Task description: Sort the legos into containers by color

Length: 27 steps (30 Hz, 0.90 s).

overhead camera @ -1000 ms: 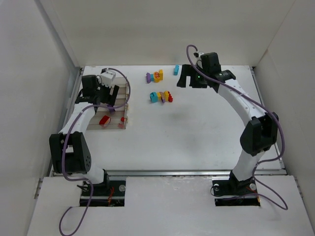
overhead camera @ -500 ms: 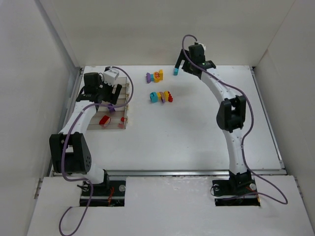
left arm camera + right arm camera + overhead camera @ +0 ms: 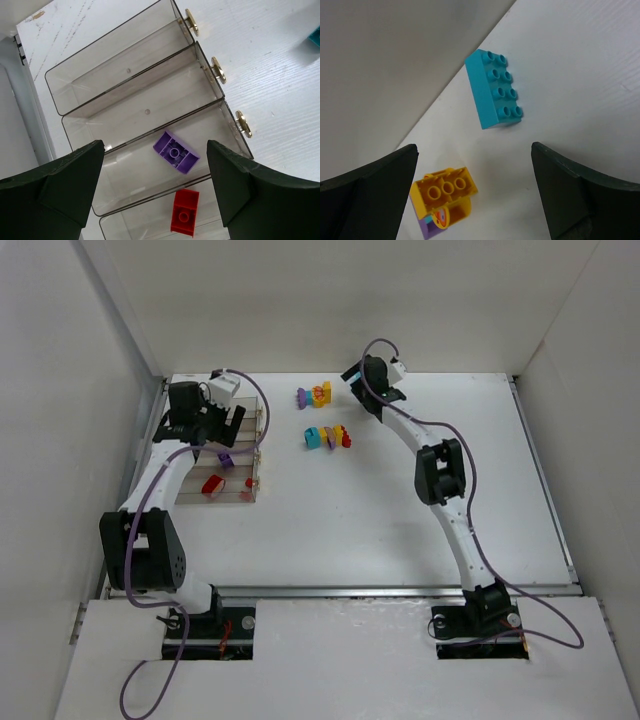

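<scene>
Right gripper [image 3: 474, 147] hung spread, empty, over cyan 8-stud plastic brick [image 3: 492, 90]; descent risked a finger clipping white wall [image 3: 380, 60]. Left gripper [image 3: 154, 150] spread, empty.

Four bins [image 3: 130, 80] in one block, holding one purple brick [image 3: 176, 152] and at least one red brick [image 3: 185, 212]. Right of the bins: two mixed clusters [image 3: 314, 395] [image 3: 329, 436], one lone cyan brick [image 3: 492, 90].
</scene>
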### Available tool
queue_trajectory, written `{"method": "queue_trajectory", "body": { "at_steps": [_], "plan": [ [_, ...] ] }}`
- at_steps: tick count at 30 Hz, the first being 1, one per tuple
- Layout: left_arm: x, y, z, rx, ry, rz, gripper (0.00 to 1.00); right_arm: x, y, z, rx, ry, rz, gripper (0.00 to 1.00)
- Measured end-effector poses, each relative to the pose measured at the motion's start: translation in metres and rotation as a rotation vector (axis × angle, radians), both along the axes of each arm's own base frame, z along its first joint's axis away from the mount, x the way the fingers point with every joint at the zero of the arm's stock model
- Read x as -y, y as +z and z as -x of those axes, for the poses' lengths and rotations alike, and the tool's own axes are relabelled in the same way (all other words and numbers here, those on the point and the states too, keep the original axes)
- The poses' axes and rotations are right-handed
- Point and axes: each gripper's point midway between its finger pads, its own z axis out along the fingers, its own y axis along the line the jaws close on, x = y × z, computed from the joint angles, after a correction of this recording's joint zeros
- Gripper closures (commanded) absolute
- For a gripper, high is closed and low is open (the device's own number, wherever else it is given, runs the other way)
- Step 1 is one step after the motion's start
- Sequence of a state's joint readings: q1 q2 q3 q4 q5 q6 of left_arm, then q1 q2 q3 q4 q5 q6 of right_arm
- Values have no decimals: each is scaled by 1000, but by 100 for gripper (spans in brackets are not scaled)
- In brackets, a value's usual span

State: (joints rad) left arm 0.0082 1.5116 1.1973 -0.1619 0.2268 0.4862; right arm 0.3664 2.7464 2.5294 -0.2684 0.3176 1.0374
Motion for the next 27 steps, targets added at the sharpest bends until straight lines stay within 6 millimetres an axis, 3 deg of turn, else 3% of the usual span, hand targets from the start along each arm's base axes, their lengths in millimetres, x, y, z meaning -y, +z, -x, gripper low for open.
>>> {"method": "queue_trajectory", "body": {
  "at_steps": [5,12,18,24,27],
  "plan": [
    [-1,2,-5,4,4,-4,19,-5,4,-5,22,-70,-97,0],
    [-2,-4,-10,-10,10,-6,19,2,9,-10,40,-175,-210,11],
    [-9,0,-12,-1,25,-7,19,0,-11,-16,25,-236,-346,13],
    [-16,1,-13,2,44,-10,19,1,-11,-22,38,-275,-450,18],
    [-16,1,-13,2,43,-10,19,0,-12,-23,34,-289,-501,28]
  ]
}}
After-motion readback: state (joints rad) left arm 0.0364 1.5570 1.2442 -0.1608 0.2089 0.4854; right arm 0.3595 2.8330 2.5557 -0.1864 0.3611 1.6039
